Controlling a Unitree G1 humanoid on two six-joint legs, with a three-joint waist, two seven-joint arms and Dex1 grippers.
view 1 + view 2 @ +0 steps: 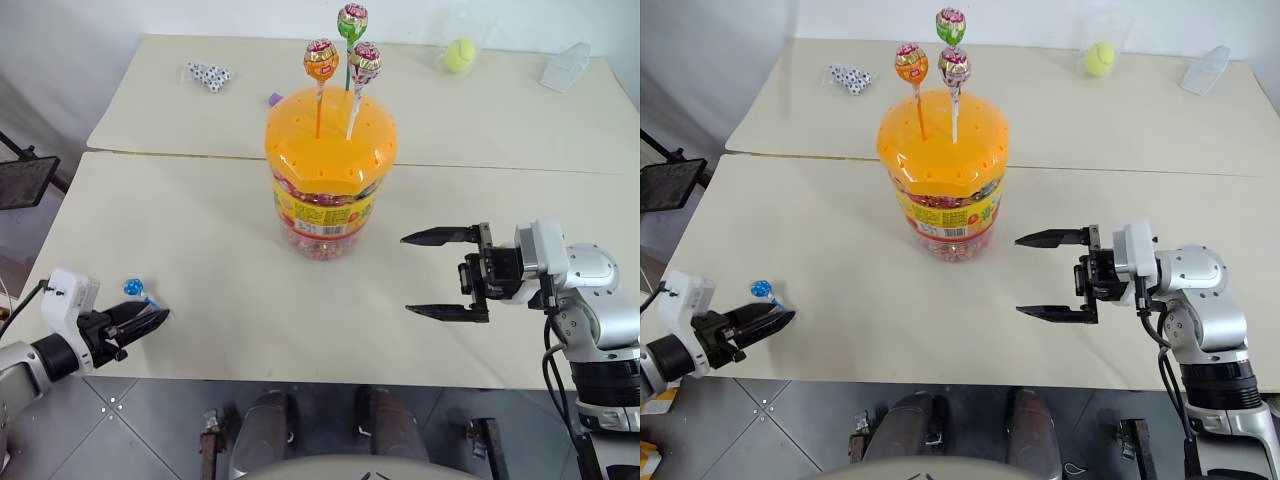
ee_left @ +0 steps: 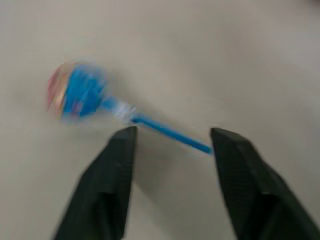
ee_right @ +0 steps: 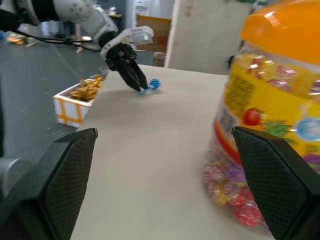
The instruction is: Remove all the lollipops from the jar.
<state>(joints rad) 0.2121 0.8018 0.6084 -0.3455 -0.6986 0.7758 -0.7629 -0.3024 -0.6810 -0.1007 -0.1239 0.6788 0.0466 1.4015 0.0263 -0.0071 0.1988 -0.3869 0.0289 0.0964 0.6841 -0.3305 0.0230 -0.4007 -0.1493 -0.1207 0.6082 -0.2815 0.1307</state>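
One down: your left tool (image 1: 150,320), fingers parted, has the blue lollipop (image 1: 132,287) lying on the desk (image 1: 230,310) at the near left. Three lollipops (image 1: 345,50) remain in the jar (image 1: 328,190); your right tool (image 1: 440,275) gapes wide beside it.

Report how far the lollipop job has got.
Done: one blue lollipop lies on the table, out of the jar. In hand: the left claw is open right beside its stick, apparently just letting it go; the right claw is open and empty near the jar. Left: three lollipops stand in the orange lid.
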